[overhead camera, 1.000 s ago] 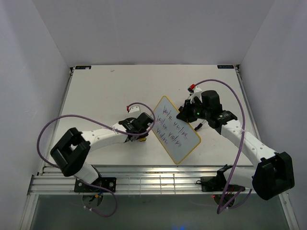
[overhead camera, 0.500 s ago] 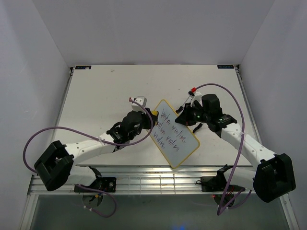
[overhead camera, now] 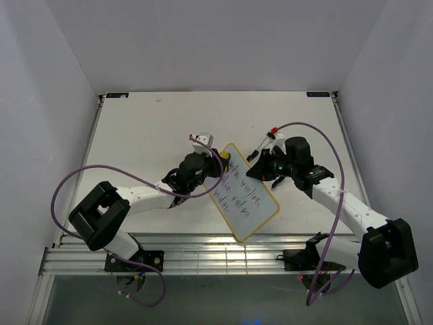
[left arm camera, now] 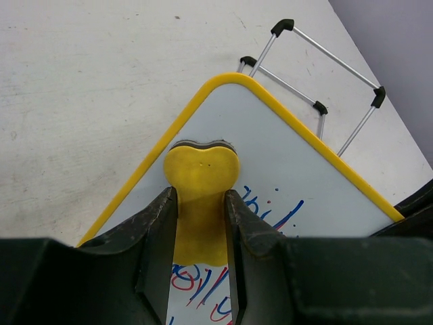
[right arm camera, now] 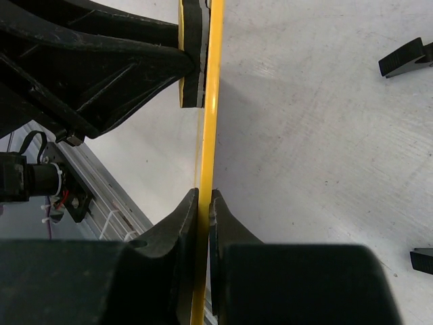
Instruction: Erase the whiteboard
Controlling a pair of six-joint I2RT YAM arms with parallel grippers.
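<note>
Yellow foam catches the eye first: the eraser (left arm camera: 201, 177), pinched tight between the fingers of the left gripper (left arm camera: 201, 223), now sits flat against the top corner of the whiteboard (overhead camera: 247, 198), just above the first line of writing. A second ago that arm lay beside the board's left edge, clear of it. It has since swung up and in, so I'd say the wiping is about to start rather than under way, since all 3 lines of red and blue scribble are still there. The board stands tilted near the middle of the table (overhead camera: 135, 128), between the 2 arms, and has slipped slightly toward the near edge. The right gripper (right arm camera: 203, 203) is clamped shut on its yellow frame, steadying it.
</note>
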